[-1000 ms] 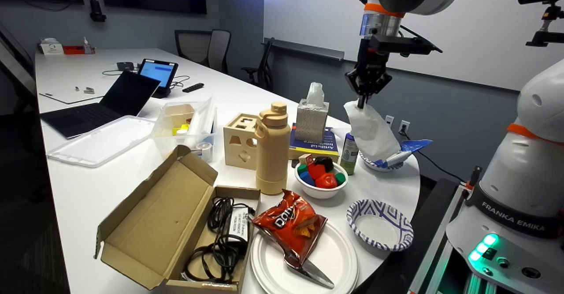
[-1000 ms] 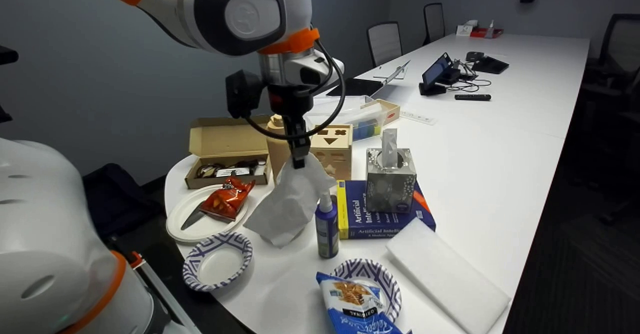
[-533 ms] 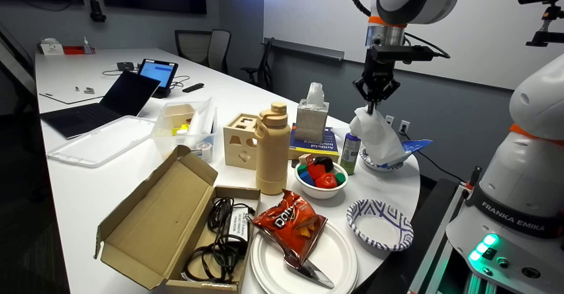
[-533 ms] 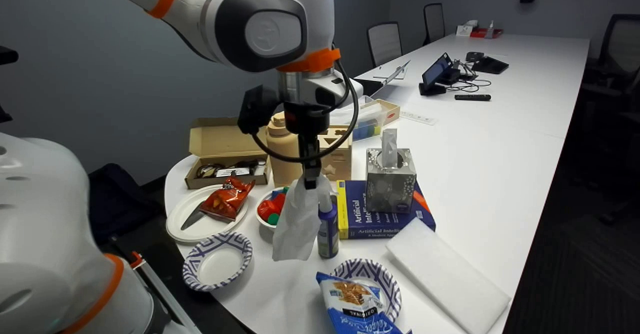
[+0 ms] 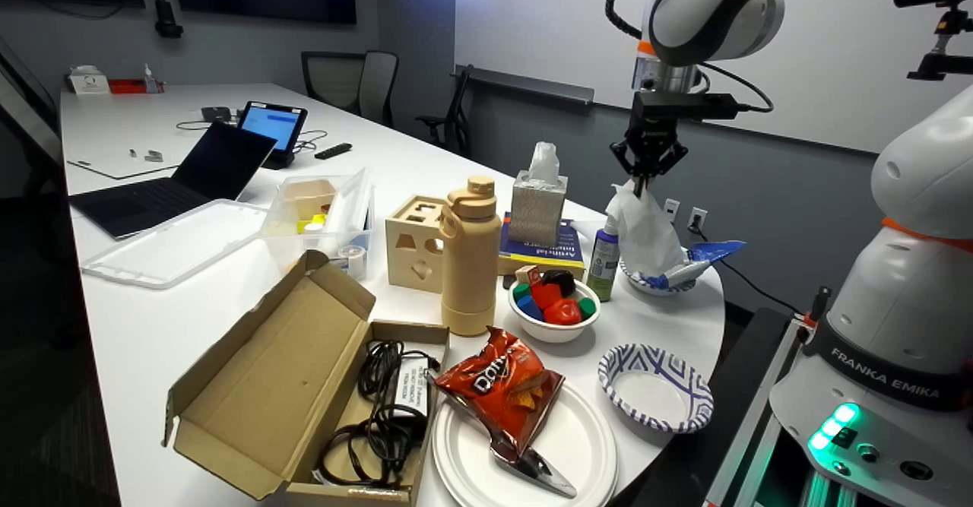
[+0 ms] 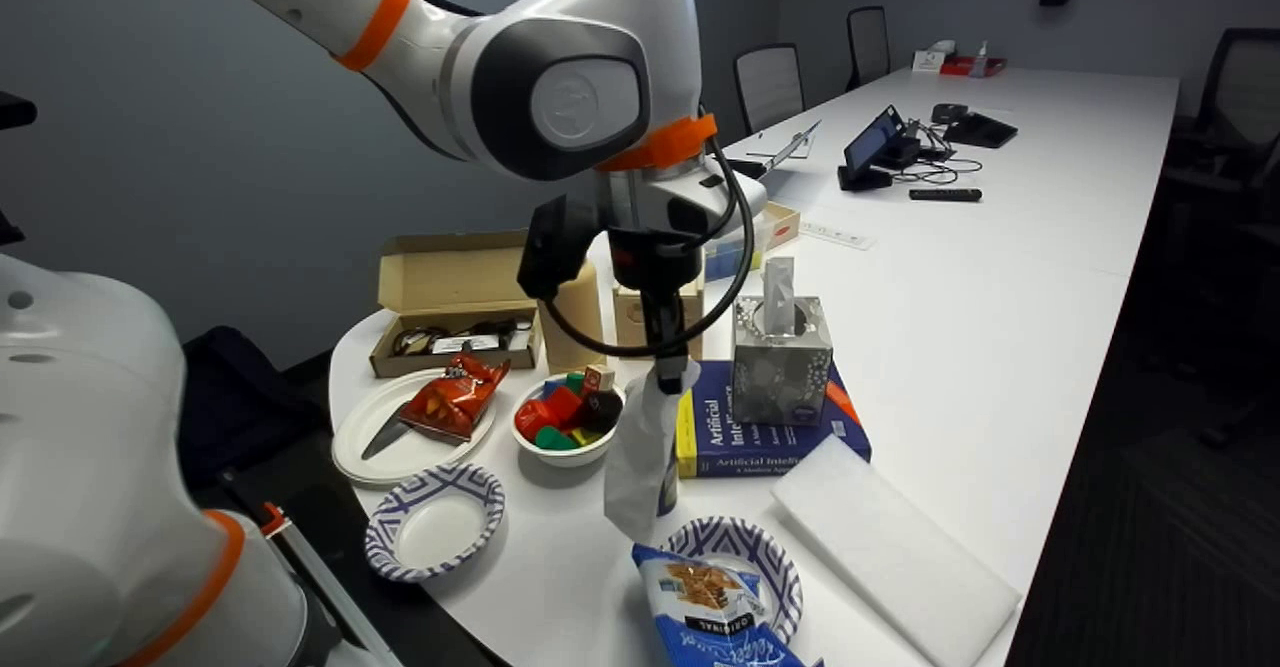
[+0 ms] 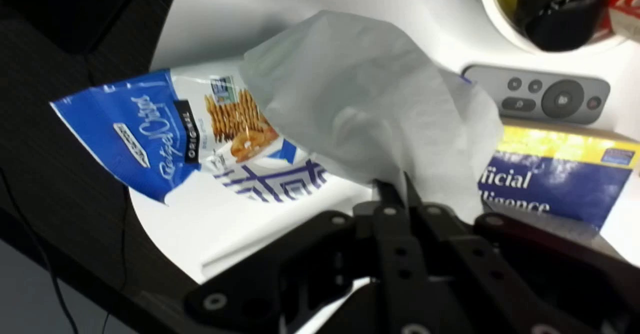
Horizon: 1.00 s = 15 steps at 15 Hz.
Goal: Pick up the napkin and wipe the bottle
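Jaws pinch napkin (image 5: 648, 232) (near spray bottle (image 5: 604, 261)).

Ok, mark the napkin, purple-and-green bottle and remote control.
Paper napkin (image 7: 375, 98): wrist view, middle of the sheet.
Purple-and-green bottle (image 5: 603, 262): an exterior view, on its body.
Grey remote control (image 7: 537, 95): wrist view, middle of its face.

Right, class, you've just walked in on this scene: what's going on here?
A robot gripper is shut on a white napkin, which hangs down beside an upright purple-green spray bottle. In an exterior view the napkin hides most of that bottle. The pictures do not settle whether the two touch or whether any wiping has begun.
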{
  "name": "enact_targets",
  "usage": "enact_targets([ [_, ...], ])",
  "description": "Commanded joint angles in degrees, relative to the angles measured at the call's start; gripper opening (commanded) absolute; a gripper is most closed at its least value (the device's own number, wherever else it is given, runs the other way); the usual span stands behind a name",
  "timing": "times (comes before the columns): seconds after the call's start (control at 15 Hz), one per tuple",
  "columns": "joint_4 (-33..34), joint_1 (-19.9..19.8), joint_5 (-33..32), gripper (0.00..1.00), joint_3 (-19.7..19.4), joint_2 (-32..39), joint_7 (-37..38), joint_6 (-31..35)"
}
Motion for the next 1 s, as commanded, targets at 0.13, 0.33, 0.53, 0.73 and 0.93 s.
enact_targets([
  [0.13,1.2,-2.5,-3.9,0.0,-0.6,2.9,1.0,15.4],
  [0.33,2.6,-3.9,-5.2,0.0,0.3,8.0,1.0,23.3],
  [0.53,4.2,-4.6,-5.7,0.0,0.7,14.5,1.1,30.1],
  [0.73,6.2,-4.4,-6.8,0.0,-0.2,21.2,1.1,35.4],
  [0.93,8.5,-4.0,-4.9,0.0,-0.2,26.4,0.1,38.1],
])
